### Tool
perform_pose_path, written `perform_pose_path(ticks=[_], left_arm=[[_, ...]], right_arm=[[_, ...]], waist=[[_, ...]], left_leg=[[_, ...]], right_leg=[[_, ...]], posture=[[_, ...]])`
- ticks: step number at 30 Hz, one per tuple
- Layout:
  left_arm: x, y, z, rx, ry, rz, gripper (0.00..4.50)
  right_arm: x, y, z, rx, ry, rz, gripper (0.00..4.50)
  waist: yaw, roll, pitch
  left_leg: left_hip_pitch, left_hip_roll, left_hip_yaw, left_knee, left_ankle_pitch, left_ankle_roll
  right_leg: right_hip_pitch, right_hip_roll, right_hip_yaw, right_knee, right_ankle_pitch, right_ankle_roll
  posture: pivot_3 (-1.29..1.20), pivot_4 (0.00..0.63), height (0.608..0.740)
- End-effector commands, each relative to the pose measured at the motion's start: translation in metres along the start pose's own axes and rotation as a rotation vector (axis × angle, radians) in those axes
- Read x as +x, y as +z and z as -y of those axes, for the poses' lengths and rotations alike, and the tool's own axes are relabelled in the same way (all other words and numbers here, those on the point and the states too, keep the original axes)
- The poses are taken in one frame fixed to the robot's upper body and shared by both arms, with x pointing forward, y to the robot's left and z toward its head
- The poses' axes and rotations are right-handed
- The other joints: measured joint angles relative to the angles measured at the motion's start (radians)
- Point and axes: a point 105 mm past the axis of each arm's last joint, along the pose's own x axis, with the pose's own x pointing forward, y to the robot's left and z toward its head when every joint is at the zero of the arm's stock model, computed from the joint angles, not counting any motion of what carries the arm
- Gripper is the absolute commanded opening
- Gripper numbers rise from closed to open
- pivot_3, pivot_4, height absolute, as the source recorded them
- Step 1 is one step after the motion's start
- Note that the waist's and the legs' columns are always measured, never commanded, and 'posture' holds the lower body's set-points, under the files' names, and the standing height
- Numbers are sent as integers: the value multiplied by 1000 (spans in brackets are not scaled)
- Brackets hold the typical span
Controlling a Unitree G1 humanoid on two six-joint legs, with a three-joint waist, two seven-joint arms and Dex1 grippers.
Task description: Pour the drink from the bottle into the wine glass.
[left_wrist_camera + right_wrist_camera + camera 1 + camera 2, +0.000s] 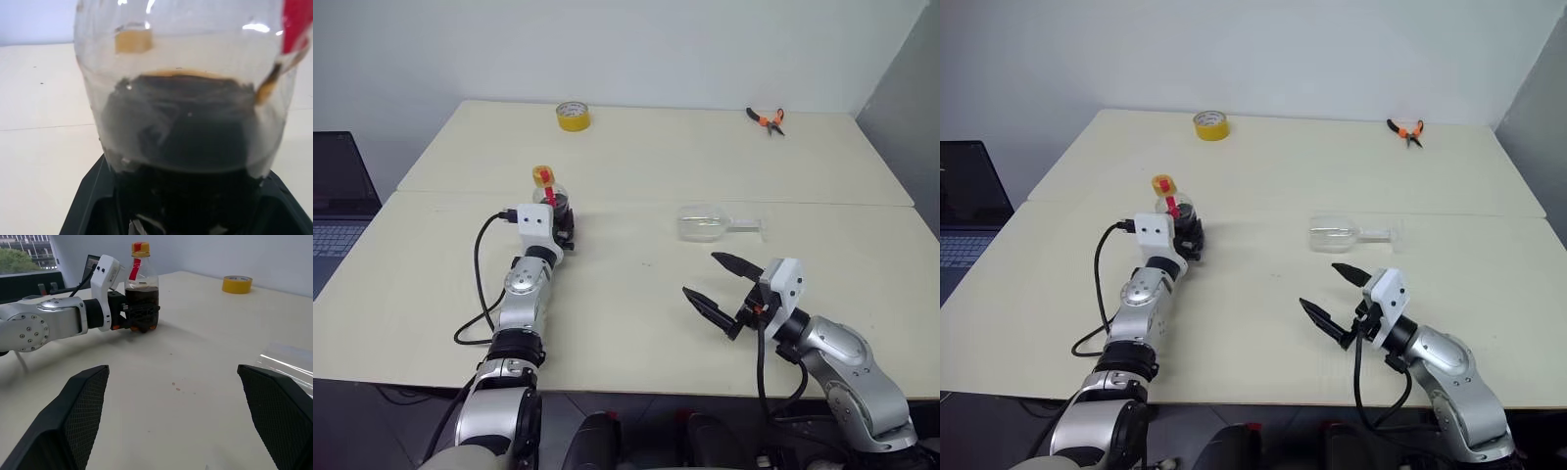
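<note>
a: where is your left tool (142, 318) now?
b: it sits at the base of the small squat clear plastic bottle (142, 281) with the yellow cap and red label strip. in the right wrist view you see its black fingers (149, 313) wrapped round the lower body of the bottle, grasping it. the bottle is held upright just above the pale cream desk (636, 294), on your left side, just short of the seam between the two desk tops.

a: and the drink?
b: the dark, almost black drink (181, 122) fills the lower part of the bottle; your left wrist view looks straight into it, with clear plastic above the liquid line.

a: the glass?
b: the clear stemmed wine glass (715, 223) lies on its side on the desk, well apart from the bottle, to your right of it, its round foot pointing to your right.

a: your right tool (720, 281)?
b: released, both black fingers spread wide, hovering above the near part of the desk, close to the fallen glass but not touching it.

a: anything else on the desk?
b: a yellow tape roll (573, 116) and orange-handled pliers (767, 119) near the far edge. a dark laptop (337, 201) stands off to your left.
</note>
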Motion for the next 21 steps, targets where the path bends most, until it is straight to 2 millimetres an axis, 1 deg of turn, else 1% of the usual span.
perform_pose_path(ticks=[1,4,5,6,8,10,12,14,16,21], left_arm=[[-4,36,22,38,-141,129,1999],[-14,43,44,66,-246,144,1999],[-16,44,48,69,-264,145,1998],[-21,47,59,86,-312,149,1997],[-33,45,80,101,-397,136,1996],[-42,41,94,162,-465,125,1995],[-48,39,100,235,-498,123,1995],[-49,39,101,285,-486,126,1995],[-50,38,108,316,-483,125,1995],[-54,36,122,347,-511,130,1995]], right_arm=[[0,16,-3,-47,9,49,4500],[-2,17,-5,-45,15,35,4500],[-2,16,-6,-41,18,27,4500],[-1,17,-8,-44,27,22,4500],[0,22,-12,-58,33,22,4500],[1,28,-13,-76,25,27,4500],[2,36,-13,-61,23,32,4500],[5,47,-10,-42,-1,49,4500],[9,58,-5,-14,-34,60,4500],[18,67,-3,-2,-81,51,4500]], waist=[[0,0,0],[0,0,0],[0,0,0],[0,0,0],[0,0,0],[0,0,0],[0,0,0],[-2,0,0],[-3,0,0],[0,0,0]], left_leg=[[0,0,0,0,0,0],[0,0,0,0,0,-1],[0,0,0,0,0,-1],[0,0,0,0,0,-1],[0,0,0,0,0,-1],[0,0,0,0,0,-1],[0,0,0,0,0,0],[0,0,0,0,0,0],[0,1,0,0,0,0],[-1,0,0,0,0,0]], right_leg=[[0,0,0,0,0,0],[0,0,1,0,0,0],[0,0,0,0,0,0],[0,0,1,0,0,0],[0,0,1,0,0,0],[0,0,1,0,0,0],[0,0,1,0,0,0],[0,0,1,1,0,0],[-1,1,1,1,0,0],[0,0,1,0,0,0]], posture=[[0,150,740],[0,150,740],[0,150,740],[0,150,740],[0,150,740],[0,150,740],[0,150,740],[0,150,740],[0,150,740],[0,150,740]])
